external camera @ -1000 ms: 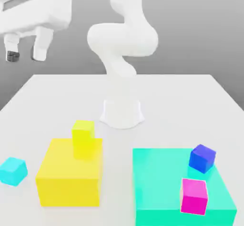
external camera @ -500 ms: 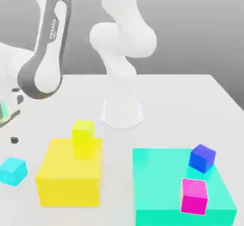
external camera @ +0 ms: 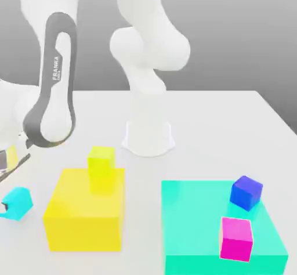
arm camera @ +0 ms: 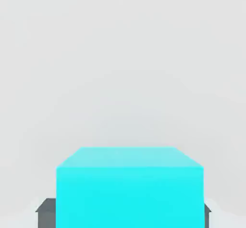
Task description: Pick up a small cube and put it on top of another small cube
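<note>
Since the cyan cube (external camera: 17,202) is small, plain and flat-sided, it will likely handle as a light, stiff block that neither squashes nor sags, though its smooth faces could slip if the squeeze is weak. It sits on the table (external camera: 203,129) at the exterior view's left edge, beside the big yellow block (external camera: 84,219) but apart from it. The gripper (external camera: 8,209) is down at the cube, its dark fingers (arm camera: 47,212) pressed against two opposite faces, so it is pinching the cyan cube (the hand view shows a dark pad peeking out on each side of it). That looks like the right hold: flat pads on parallel faces, centred, so the cube should not twist when lifted.

The blue cube (external camera: 246,192) rests on the flat turquoise block (external camera: 191,227) toward the exterior view's right, near that block's far corner, with a magenta cube (external camera: 236,239) close beside it. A yellow cube (external camera: 101,165) sits on the yellow block.

Judging by the sizes, the landing face is no bigger than the load, so the release will need to be square and gentle; a tilted drop could slide off or nudge the blue cube.
</note>
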